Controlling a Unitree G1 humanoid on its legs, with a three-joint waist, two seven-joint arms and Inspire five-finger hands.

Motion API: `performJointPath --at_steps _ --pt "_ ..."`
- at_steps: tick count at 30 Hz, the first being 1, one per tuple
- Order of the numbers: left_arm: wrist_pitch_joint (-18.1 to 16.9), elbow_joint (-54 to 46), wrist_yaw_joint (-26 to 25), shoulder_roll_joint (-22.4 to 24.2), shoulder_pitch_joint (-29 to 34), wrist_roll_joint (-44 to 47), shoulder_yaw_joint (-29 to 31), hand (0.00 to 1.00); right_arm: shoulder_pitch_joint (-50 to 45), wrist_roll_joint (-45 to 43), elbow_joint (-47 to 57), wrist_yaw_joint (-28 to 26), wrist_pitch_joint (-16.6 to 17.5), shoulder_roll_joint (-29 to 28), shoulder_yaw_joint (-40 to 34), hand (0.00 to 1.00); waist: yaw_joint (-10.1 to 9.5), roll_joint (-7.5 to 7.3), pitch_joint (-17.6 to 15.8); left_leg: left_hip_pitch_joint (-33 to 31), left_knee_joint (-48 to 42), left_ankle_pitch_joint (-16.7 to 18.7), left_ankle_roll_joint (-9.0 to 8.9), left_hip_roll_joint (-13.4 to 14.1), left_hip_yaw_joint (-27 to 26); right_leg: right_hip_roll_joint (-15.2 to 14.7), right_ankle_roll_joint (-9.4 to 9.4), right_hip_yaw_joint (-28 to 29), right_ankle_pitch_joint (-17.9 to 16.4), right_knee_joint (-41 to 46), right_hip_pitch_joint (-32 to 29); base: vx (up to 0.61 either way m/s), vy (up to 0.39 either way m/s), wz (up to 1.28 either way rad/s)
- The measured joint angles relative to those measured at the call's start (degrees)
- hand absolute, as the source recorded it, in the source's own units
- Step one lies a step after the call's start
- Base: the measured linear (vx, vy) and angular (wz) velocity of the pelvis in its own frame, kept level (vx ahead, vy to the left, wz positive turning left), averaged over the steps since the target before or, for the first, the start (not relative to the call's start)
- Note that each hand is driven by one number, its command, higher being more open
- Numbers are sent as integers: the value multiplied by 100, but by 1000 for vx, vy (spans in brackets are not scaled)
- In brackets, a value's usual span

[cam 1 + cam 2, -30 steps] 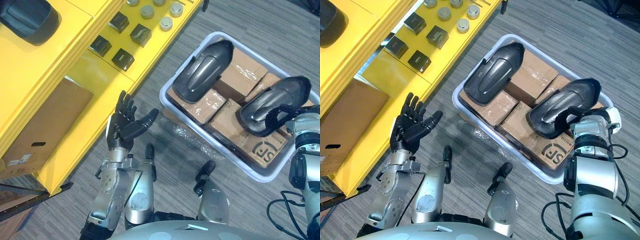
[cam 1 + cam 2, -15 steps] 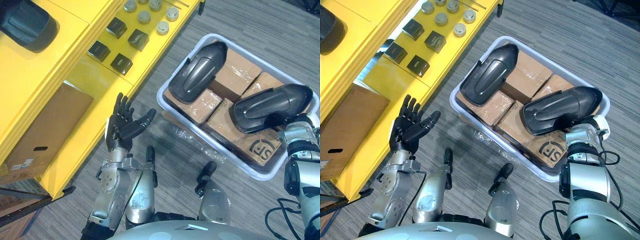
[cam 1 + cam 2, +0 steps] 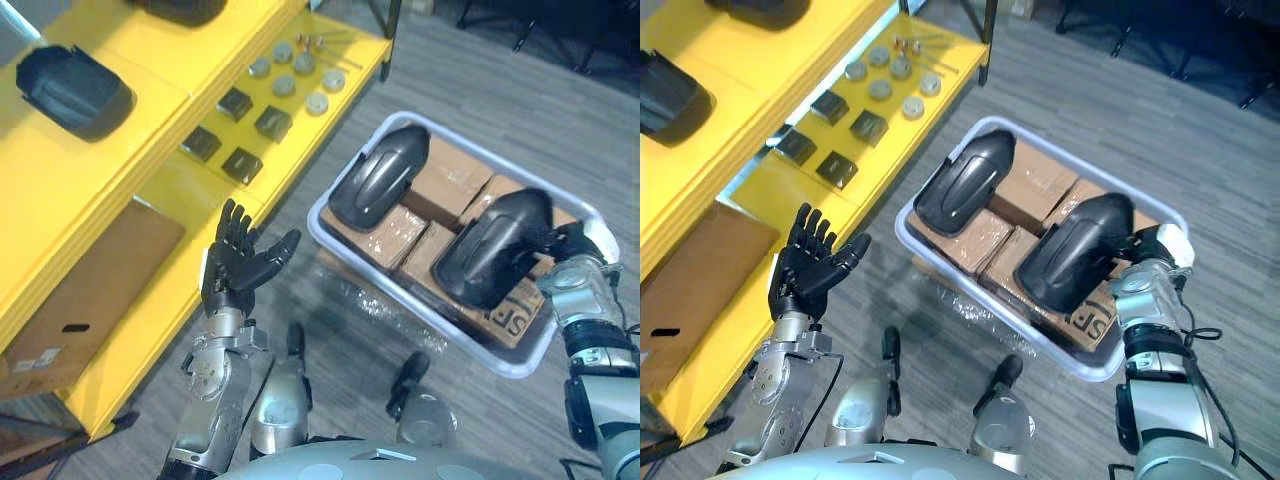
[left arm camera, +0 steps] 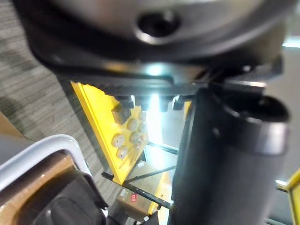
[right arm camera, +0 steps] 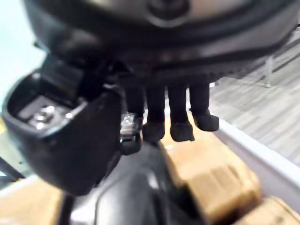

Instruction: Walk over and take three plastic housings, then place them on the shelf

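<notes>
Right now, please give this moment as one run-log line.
phase: pick | right hand: shut on near housing, tilted over bin | left hand: open, by shelf | second housing: lying in bin

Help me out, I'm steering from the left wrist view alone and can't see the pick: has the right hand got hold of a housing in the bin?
Observer: Yes. The right hand has its fingers curled over the right housing, which sits tilted in the bin.
Operator: What is my left hand doing?
Observer: The left hand is open with fingers spread, holding nothing, beside the yellow shelf.
Operator: Any housings shelved?
Observer: Two shelf housings lie on the shelf's upper level.
</notes>
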State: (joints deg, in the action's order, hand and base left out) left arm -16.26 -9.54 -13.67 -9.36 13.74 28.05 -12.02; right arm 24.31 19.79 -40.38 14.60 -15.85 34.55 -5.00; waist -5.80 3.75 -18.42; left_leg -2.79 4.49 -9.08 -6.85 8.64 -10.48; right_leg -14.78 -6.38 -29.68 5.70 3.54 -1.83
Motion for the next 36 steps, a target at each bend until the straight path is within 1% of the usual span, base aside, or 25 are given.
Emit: performJointPath --at_steps 1,2,3,5,6,8,11,14,16,17,19,21,22,25,26,27,29,33,35,36 --pt "0 -3 0 11 4 -66 9 100 -71 0 151 6 5 -24 -3 0 9 -21 41 46 24 0 -3 -1 -6 2 -1 0 -1 -8 32 26 -27 -5" --pt "-3 -17 8 17 16 -173 30 100 -188 8 424 45 22 -92 -5 0 43 -79 153 60 25 9 -13 -9 -23 3 -16 1 8 -51 56 27 -15 -4" --pt "-3 -31 23 36 6 -195 89 100 -260 26 654 96 53 -180 -4 0 97 -127 197 130 28 18 -18 -15 -34 3 -25 6 14 -74 123 21 -11 -4" --pt "-2 -106 16 47 -9 -376 213 100 -376 101 930 110 139 -335 -3 0 153 -207 276 230 30 32 -30 -11 -73 4 -27 21 14 -85 201 4 -13 -9" --pt "-2 -152 16 47 -16 -435 233 100 -394 153 959 111 162 -363 -2 0 156 -221 299 255 30 39 -37 -8 -91 4 -28 31 14 -86 212 -15 -18 -13" --pt "0 -341 19 47 -69 -610 241 100 -416 244 997 114 176 -385 0 0 157 -224 322 344 31 48 -42 -9 -132 3 -35 60 19 -97 275 -28 -14 -9" --pt "54 -518 124 48 -222 -725 240 100 -511 247 1012 114 177 -403 6 0 162 -196 561 360 32 57 -51 -8 -186 32 -66 79 83 -242 318 -25 -14 -8" --pt "284 -525 201 47 -455 -829 246 100 -550 249 1144 105 185 -408 71 0 217 -160 664 481 32 65 -62 4 -265 73 -59 148 176 -388 432 -16 -14 -14" --pt "420 -522 293 44 -512 -846 243 100 -552 249 1222 106 342 -450 126 0 324 -161 737 531 34 69 -66 8 -317 98 -64 184 230 -491 490 -20 -13 -13" --pt "441 -522 321 44 -519 -843 241 100 -555 245 1249 108 364 -481 119 100 350 -161 757 534 34 69 -66 9 -328 100 -65 195 235 -497 486 -17 -10 -7" --pt "521 -522 349 42 -548 -841 241 100 -602 177 1362 120 481 -622 113 100 429 -171 822 536 34 69 -66 12 -359 120 -62 218 281 -577 491 -11 -4 -9" --pt "531 -521 362 43 -568 -839 241 100 -791 140 1630 191 588 -772 113 100 441 -171 858 537 34 70 -68 18 -395 141 -58 252 319 -635 489 -1 -5 -11" --pt "531 -510 375 44 -585 -839 244 100 -935 -41 1819 207 622 -876 114 100 435 -178 888 536 34 72 -70 22 -419 155 -58 272 349 -677 489 6 -5 -7" --pt "530 -411 421 54 -653 -839 247 100 -1308 -215 2052 98 588 -1114 108 100 441 -193 987 541 33 74 -74 24 -422 157 -57 274 351 -676 491 4 -1 -2" --pt "530 -406 440 54 -652 -840 248 100 -1472 -213 2052 65 565 -1230 108 100 438 -212 1025 543 33 75 -75 24 -421 157 -58 274 352 -674 495 0 0 0" --pt "530 -398 448 54 -651 -840 253 100 -1596 -205 2048 41 473 -1333 108 100 439 -224 1035 557 33 75 -75 22 -422 156 -59 277 353 -672 508 0 0 0" --pt "530 -364 497 54 -640 -841 280 100 -1707 -204 2007 30 363 -1430 107 100 436 -230 1037 575 35 75 -75 21 -422 154 -62 278 355 -671 526 0 0 0" --pt "543 -170 666 53 -586 -841 299 100 -1731 -201 1612 71 171 -1448 70 100 437 -235 1045 631 55 102 -71 20 -428 152 -86 289 333 -683 584 0 0 0" --pt "545 -171 786 47 -415 -841 307 100 -1671 -193 1410 182 47 -1442 -2 100 428 -243 1052 592 56 128 -94 17 -424 152 -64 263 316 -721 568 0 0 0" --pt "550 -171 803 45 -374 -841 306 100 -1644 -156 1353 245 -17 -1435 -7 100 421 -248 1063 554 56 137 -77 17 -417 152 -66 240 318 -738 547 -23 -2 8"
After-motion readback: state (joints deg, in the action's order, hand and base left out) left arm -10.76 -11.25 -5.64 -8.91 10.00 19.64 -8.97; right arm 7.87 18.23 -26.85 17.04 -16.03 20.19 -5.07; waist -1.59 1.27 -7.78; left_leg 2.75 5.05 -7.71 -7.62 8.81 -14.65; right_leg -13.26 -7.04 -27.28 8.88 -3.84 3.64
